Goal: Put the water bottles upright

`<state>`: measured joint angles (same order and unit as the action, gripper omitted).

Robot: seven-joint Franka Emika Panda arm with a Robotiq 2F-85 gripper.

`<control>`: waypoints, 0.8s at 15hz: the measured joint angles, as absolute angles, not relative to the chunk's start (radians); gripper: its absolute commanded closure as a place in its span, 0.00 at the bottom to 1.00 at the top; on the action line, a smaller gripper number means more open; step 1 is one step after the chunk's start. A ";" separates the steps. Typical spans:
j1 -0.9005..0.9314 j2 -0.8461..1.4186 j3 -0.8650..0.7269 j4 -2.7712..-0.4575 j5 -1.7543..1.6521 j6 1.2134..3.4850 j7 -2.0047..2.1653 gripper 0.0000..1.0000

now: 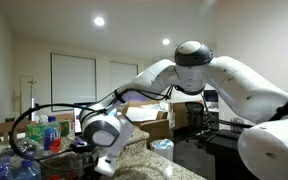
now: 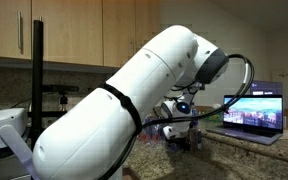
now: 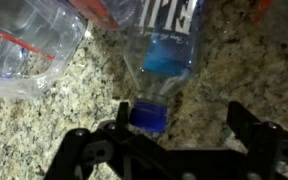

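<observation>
Our jaws stand wide apart and empty, low over the granite tabletop (image 3: pixel 54 115). A blue cap (image 3: pixel 147 116) sits between them, close to one side. We judge the spread is set to straddle the neck. Beyond the cap, its water bottle (image 3: pixel 169 40) lies flat, label up. Beside it, a red-banded bottle (image 3: pixel 19 50) stands upright.

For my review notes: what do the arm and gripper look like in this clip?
The arm is glossy white, with rounded links, black bands at the joints and a black cable looping alongside. The gripper is black, with skeletal linkage fingers.
</observation>
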<state>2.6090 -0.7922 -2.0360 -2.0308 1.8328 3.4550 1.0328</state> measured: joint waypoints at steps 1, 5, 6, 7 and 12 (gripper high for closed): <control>2.609 -0.792 -2.036 -2.041 1.826 3.455 1.033 0.18; 2.609 -0.784 -2.035 -2.061 1.777 3.456 1.033 0.46; 2.609 -0.782 -2.034 -2.061 1.756 3.456 1.033 0.54; 2.609 -0.782 -2.031 -2.060 1.731 3.456 1.033 0.59; 2.606 -0.782 -2.016 -2.054 1.636 3.459 1.046 0.80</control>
